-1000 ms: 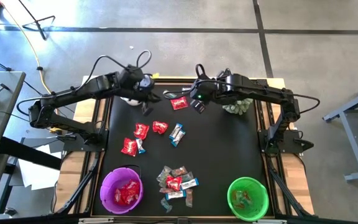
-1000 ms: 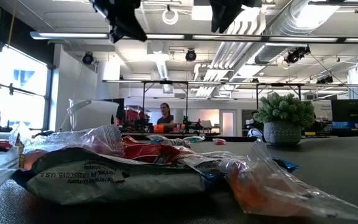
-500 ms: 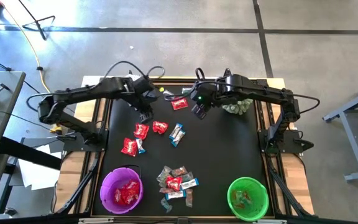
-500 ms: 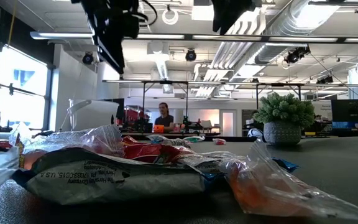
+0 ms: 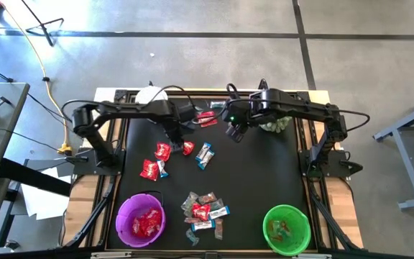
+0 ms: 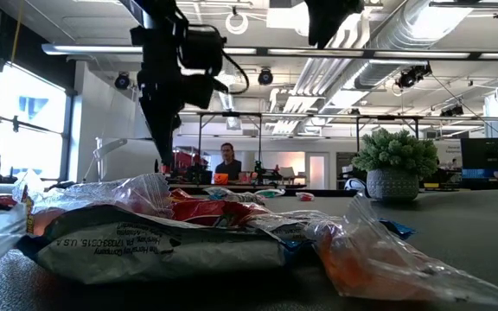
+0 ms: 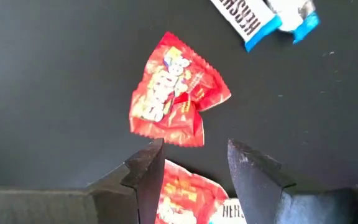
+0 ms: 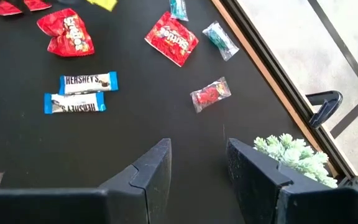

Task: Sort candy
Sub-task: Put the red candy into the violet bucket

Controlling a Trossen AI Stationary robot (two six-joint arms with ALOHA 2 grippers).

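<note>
Left hand [image 5: 172, 134] spread wide, hovering above the black counter [image 5: 257, 169] just beside two red candy packets [image 5: 163, 151], holding nothing. Right hand [image 5: 233, 132] parted and empty near the far edge. More candy piled [image 5: 204, 210] between purple bowl [image 5: 123, 219] and green bowl [image 5: 269, 234].

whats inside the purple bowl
The purple bowl holds a heap of shiny red candy packets. Anything beneath that heap, including the bowl's bottom, is covered.
</note>
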